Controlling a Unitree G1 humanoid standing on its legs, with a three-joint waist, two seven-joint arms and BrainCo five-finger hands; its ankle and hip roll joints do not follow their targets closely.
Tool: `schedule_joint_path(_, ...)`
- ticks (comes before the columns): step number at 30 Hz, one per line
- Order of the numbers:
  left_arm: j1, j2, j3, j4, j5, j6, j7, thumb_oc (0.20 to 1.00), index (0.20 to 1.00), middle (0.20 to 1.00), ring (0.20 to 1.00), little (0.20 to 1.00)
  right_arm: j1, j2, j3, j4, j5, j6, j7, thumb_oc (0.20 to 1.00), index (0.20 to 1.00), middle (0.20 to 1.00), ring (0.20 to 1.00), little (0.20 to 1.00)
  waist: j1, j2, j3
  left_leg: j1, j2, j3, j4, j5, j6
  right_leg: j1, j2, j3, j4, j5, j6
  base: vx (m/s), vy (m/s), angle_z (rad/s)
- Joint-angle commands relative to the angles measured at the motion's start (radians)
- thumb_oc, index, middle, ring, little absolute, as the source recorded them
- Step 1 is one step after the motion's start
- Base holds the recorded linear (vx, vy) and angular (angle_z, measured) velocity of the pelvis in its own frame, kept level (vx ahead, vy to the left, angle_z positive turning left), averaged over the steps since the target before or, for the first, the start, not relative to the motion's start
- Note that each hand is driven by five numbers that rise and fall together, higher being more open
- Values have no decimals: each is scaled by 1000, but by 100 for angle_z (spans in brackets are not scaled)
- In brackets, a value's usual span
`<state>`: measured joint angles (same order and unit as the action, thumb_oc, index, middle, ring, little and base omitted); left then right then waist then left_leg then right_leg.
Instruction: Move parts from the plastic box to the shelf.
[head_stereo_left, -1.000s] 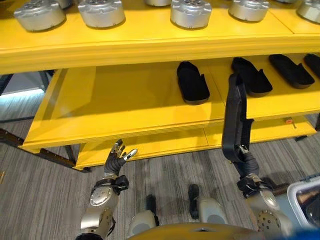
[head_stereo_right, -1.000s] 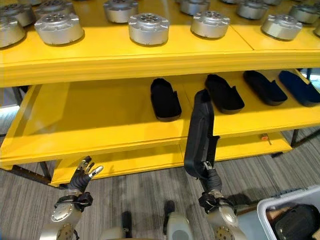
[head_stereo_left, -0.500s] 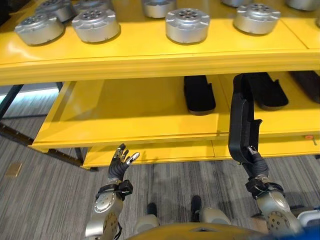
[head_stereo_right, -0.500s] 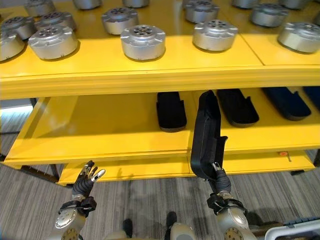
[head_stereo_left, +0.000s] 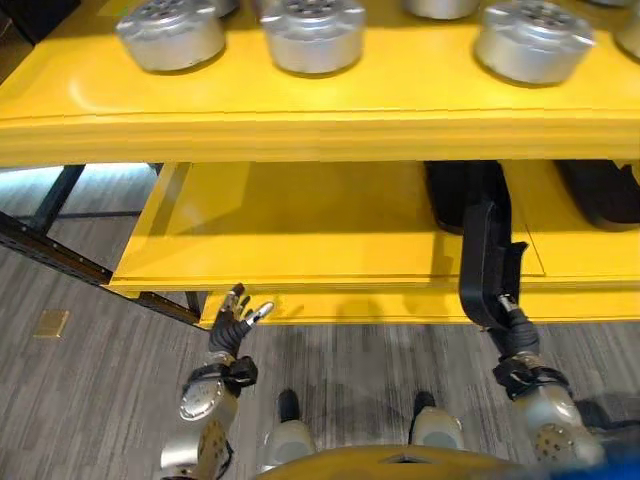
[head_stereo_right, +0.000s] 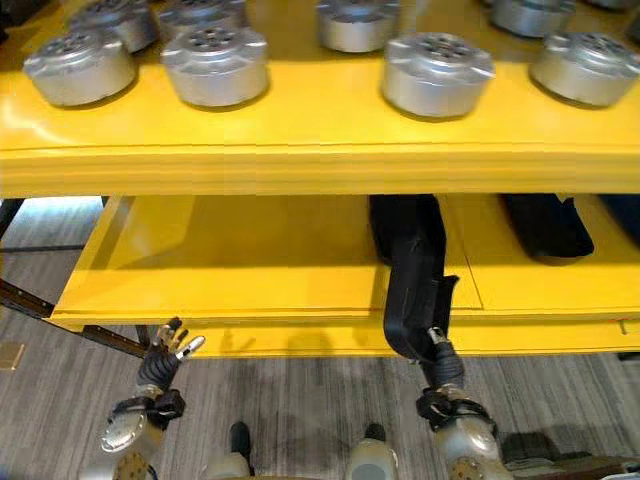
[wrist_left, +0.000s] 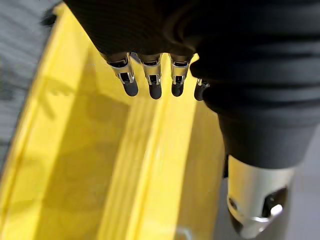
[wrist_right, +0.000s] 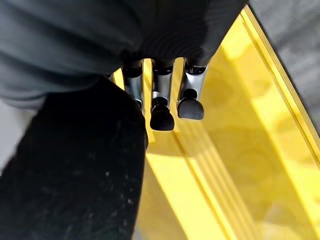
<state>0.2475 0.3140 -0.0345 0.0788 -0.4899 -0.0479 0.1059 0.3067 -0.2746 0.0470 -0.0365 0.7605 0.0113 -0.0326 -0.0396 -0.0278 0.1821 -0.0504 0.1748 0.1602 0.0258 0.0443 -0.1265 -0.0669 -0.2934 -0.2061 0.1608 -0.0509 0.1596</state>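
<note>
the long black part (head_stereo_left: 484, 262) stands nearly upright in the right hand (head_stereo_left: 513, 322), its lower end clamped by the hand's fingers (wrist_right: 162, 116) and its upper end reaching up in front of the middle yellow shelf (head_stereo_left: 300, 230), just before that shelf's front edge. in the right wrist view the part fills the space beside the hand, with the dark fingertips curled against its side and the yellow boards showing past them. the right arm rises from the lower right, wrist pointing forward toward the shelf.

on the middle shelf, behind the held part, lies another black part (head_stereo_right: 400, 222), flat on the board, and a further black part (head_stereo_right: 545, 222) lies to its right, apart from it. the left stretch of that board is bare yellow.

the top shelf (head_stereo_right: 300, 130) carries round silver metal parts (head_stereo_right: 215, 65) set in rows, near one another but not touching.

the left hand (head_stereo_left: 232, 322) is raised at the lower left, below and in front of the middle shelf's left end, palm facing down and inward, its fingers (wrist_left: 150, 82) loosely spread and relaxed, holding nothing. a lower yellow shelf (head_stereo_left: 330, 308) shows as a strip beneath the middle one, above the grey striped floor (head_stereo_left: 100, 380). no writing can be read.
</note>
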Motion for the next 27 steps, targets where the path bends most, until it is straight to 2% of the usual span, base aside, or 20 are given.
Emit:
schedule_joint_path(1, 8, 18, 15, -84, 2, -53, -19, 1000, 1000, 1000, 1000, 1000, -99, -44, -31, -131, 12, -69, 40, 200, 200, 200, 200, 200, 12, 8, -5, -71, 66, -8, 123, -25, -3, 61, -27, 23, -6, 17, 29, 80, 207, 3)
schedule_joint_path(2, -4, 32, 9, -90, 2, -56, -16, 1000, 1000, 1000, 1000, 1000, -135, -58, -23, -150, 16, -78, 45, 200, 200, 200, 200, 200, 22, -2, 7, -124, 59, -14, 193, -46, 0, 60, -47, 13, -11, 26, 34, 34, 170, 2)
schedule_joint_path(4, -18, 49, 1, -95, -2, -58, -15, 1000, 1000, 1000, 1000, 1000, -202, -85, 0, -163, 34, -84, 42, 200, 200, 200, 200, 200, 26, -8, 20, -193, 50, -26, 257, -70, 2, 48, -66, 4, -19, 42, 37, 5, 133, 10)
schedule_joint_path(9, -51, 78, -20, -100, -5, -56, -4, 1000, 1000, 1000, 1000, 1000, -353, -139, 65, -164, 54, -86, 26, 200, 200, 200, 200, 200, 49, -21, 52, -269, 37, -38, 314, -88, 7, 24, -87, -15, -29, 61, 39, -25, 46, 11)
schedule_joint_path(11, -64, 100, -41, -112, -19, -57, 7, 1000, 1000, 1000, 1000, 1000, -500, -159, 125, -132, 66, -96, -10, 200, 200, 200, 200, 200, 76, -29, 82, -322, 34, -53, 345, -96, 10, 1, -90, -28, -27, 63, 38, -66, 28, 7)
schedule_joint_path(15, -85, 124, -71, -117, -37, -53, 15, 1000, 1000, 1000, 1000, 1000, -654, -173, 191, -81, 62, -90, -54, 200, 200, 200, 200, 200, 111, -36, 110, -370, 30, -70, 374, -105, 19, -25, -92, -47, -7, 60, 34, -27, 4, 12)
schedule_joint_path(20, -111, 153, -102, -132, -52, -61, 29, 1000, 1000, 1000, 1000, 1000, -831, -179, 238, 26, 32, -94, -130, 200, 200, 200, 200, 200, 142, -32, 137, -417, 19, -87, 405, -110, 24, -53, -100, -69, 20, 61, 30, -26, 8, 20)
schedule_joint_path(23, -148, 178, -134, -143, -72, -71, 46, 1000, 1000, 1000, 1000, 1000, -1019, -194, 266, 152, 3, -94, -198, 200, 200, 200, 200, 200, 169, -25, 158, -457, 8, -100, 424, -113, 31, -82, -107, -72, 41, 63, 26, -48, 27, 10)
schedule_joint_path(27, -182, 184, -168, -152, -90, -76, 57, 1000, 1000, 1000, 1000, 1000, -1134, -169, 242, 242, 22, -119, -258, 200, 200, 200, 200, 200, 178, -11, 180, -508, -4, -113, 449, -117, 39, -127, -117, -72, 79, 52, 20, -58, 31, 9)
